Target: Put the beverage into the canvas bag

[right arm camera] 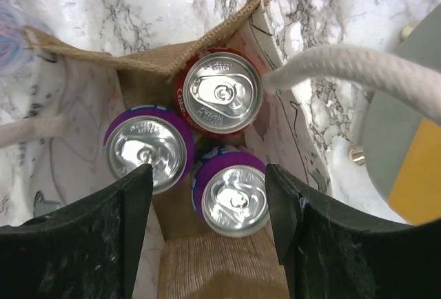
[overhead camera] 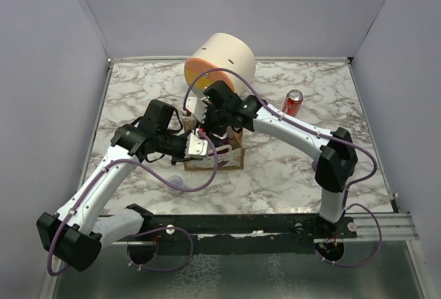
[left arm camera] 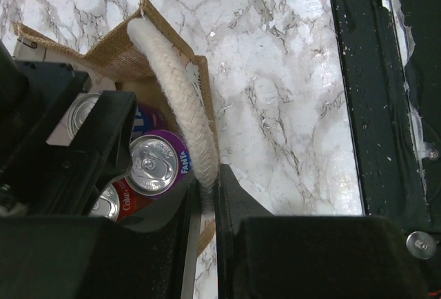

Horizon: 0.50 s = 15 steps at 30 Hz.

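Right wrist: my R gripper (right arm camera: 208,178) wide open, empty, over canvas bag (right arm camera: 138,61) w/ 3 cans (right arm camera: 224,92) inside. L gripper (left arm camera: 207,199) pinched on its white handle (left arm camera: 172,78). Red can (overhead camera: 293,102) stands far right.

The canvas bag (right arm camera: 138,58) is coarse, loosely woven tan cloth with rough, frayed edges and paler, smoother side panels. Its rope handle (left arm camera: 176,92) is thick white braided cord. The cans (right arm camera: 222,94) inside have bright bare-metal tops and glossy printed sides. The bench (left arm camera: 275,71) is glossy and marble-patterned. The right pincer (right arm camera: 208,189) has fingers (right arm camera: 83,244) of matt black plastic, faintly speckled.
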Each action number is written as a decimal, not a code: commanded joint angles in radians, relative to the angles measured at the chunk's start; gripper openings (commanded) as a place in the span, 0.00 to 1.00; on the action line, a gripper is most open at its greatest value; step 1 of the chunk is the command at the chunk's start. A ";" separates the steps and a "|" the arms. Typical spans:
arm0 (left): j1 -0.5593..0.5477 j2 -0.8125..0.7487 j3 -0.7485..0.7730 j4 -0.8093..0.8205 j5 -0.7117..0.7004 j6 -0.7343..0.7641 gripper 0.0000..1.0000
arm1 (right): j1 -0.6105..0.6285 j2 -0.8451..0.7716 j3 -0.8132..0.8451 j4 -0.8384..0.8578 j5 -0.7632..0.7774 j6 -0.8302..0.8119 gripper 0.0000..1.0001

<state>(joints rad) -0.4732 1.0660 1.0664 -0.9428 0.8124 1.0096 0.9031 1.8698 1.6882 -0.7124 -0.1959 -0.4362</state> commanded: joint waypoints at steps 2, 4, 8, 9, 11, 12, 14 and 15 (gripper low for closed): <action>0.000 -0.013 -0.001 0.010 0.036 -0.004 0.28 | -0.014 -0.159 -0.039 0.036 -0.048 -0.033 0.66; 0.001 -0.015 0.009 0.009 0.037 -0.018 0.33 | -0.025 -0.203 -0.056 0.039 -0.050 -0.038 0.67; 0.001 -0.023 0.028 0.003 0.035 -0.046 0.42 | -0.077 -0.301 -0.093 0.029 -0.085 -0.043 0.68; 0.001 -0.025 0.032 0.003 0.029 -0.058 0.44 | -0.100 -0.325 -0.108 0.030 -0.102 -0.040 0.69; 0.002 -0.033 0.040 0.005 0.013 -0.080 0.47 | -0.185 -0.375 -0.147 0.040 -0.135 -0.026 0.70; 0.004 -0.037 0.046 0.003 0.004 -0.090 0.49 | -0.228 -0.403 -0.174 0.049 -0.153 -0.016 0.71; 0.005 -0.046 0.051 -0.004 -0.017 -0.098 0.53 | -0.323 -0.470 -0.242 0.073 -0.171 0.002 0.72; 0.007 -0.050 0.053 -0.007 -0.025 -0.100 0.56 | -0.369 -0.502 -0.273 0.081 -0.170 0.006 0.74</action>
<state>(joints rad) -0.4732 1.0538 1.0752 -0.9440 0.8089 0.9463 0.6987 1.4845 1.5230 -0.6830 -0.3058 -0.4610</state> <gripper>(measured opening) 0.516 0.712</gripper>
